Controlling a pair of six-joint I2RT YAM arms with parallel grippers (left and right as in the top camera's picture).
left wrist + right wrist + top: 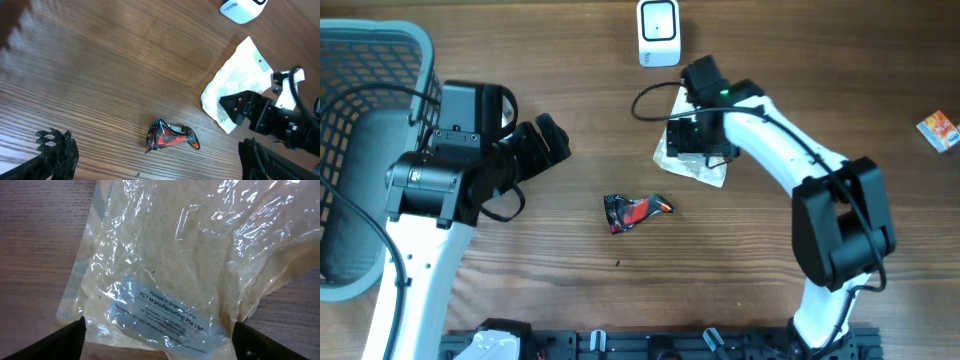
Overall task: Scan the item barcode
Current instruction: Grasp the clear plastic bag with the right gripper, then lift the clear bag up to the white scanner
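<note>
1. Here's the right gripper (162,342) hovering low over the bag (700,172), fingers spread wide, one either side of it, nothing pinched between them
2. The bag lies flat on the table (520,40), near the middle of the far edge, just this side of the scanner (658,32)
3. Long axis runs roughly from far edge to near edge; the narrower end points up at the scanner, the broader end fans out towards us
4. A printed label faces up through the clear plastic, and I can read packing text on it, but no barcode shows on that face
5. Left gripper (545,150) hangs over the left half of the table, wide open and holding nothing
6. A small crumpled wrapper (636,211) sits mid-table, well apart from the bag, and nobody is touching it
7. Progress, as I judge it: the bag is at the scanner, so the carrying looks done
8. Whether a scan registered, I can't tell
9. Left to do, I'd guess: find the barcode side and show it to the scanner
</note>
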